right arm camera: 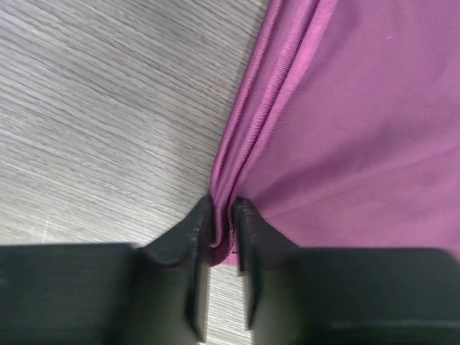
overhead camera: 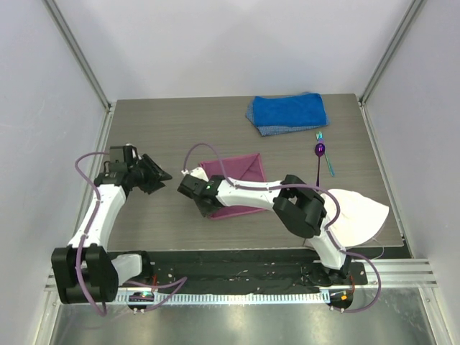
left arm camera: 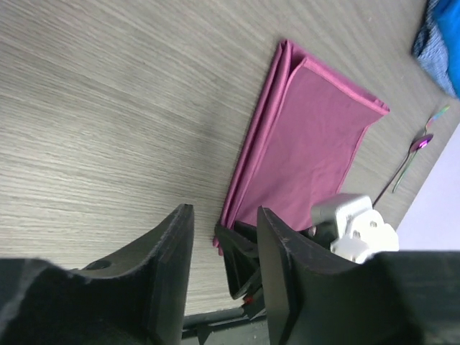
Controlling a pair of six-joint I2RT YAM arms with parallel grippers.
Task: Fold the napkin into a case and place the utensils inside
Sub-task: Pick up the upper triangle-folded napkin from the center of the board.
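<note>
Napkin position: the napkin (overhead camera: 233,183) lies flat near the middle of the table (overhead camera: 165,129), folded over into layers.
Napkin edge: in the left wrist view the napkin (left arm camera: 309,151) shows stacked folds running along its left side.
Right gripper: the right gripper (overhead camera: 195,191) is at the near left corner of the napkin, with its arm reaching across above the cloth.
Right gripper state: the right gripper (right arm camera: 221,208) is pinched closed on the bunched edge of the napkin (right arm camera: 359,122). Fabric fills the narrow gap between the fingers.
Left gripper: the left gripper (overhead camera: 159,175) is above bare table, left of the napkin and near the right gripper.
Left gripper state: the left gripper (left arm camera: 224,214) has its fingers spread apart and grasps nothing.
Utensils: the spoon (overhead camera: 319,162) and the fork (overhead camera: 325,154) lie side by side on the table, right of the napkin and apart from it.
Blue towel: the blue towel (overhead camera: 287,113) lies at the far edge, just beyond the utensils.
White cloth: the white cloth (overhead camera: 359,212) lies at the near right corner.
</note>
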